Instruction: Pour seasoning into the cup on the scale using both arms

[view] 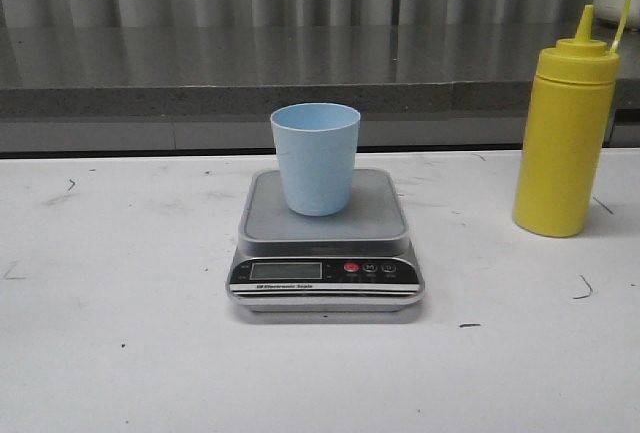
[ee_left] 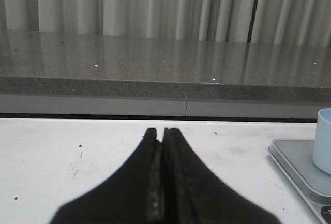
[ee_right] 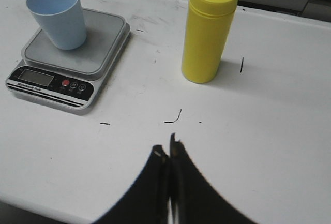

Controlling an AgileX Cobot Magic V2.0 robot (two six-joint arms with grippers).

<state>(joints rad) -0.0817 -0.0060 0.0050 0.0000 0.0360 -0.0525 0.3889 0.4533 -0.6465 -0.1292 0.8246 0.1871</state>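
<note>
Nothing gripped yet: cup (view: 315,158) waits on the scale (view: 325,253).
Both end effectors, left (ee_left: 163,131) and right (ee_right: 168,149), pressed together (seemingly empty); next, open and grasp the squeeze bottle (view: 563,138).

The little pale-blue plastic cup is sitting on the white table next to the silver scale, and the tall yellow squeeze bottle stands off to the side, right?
Not quite. The little pale-blue plastic cup is standing on the flat silver scale's steel platform, not on the white table next to it. The front view shows this clearly. The tall yellow squeeze bottle does stand off to the side, on the table.
</note>
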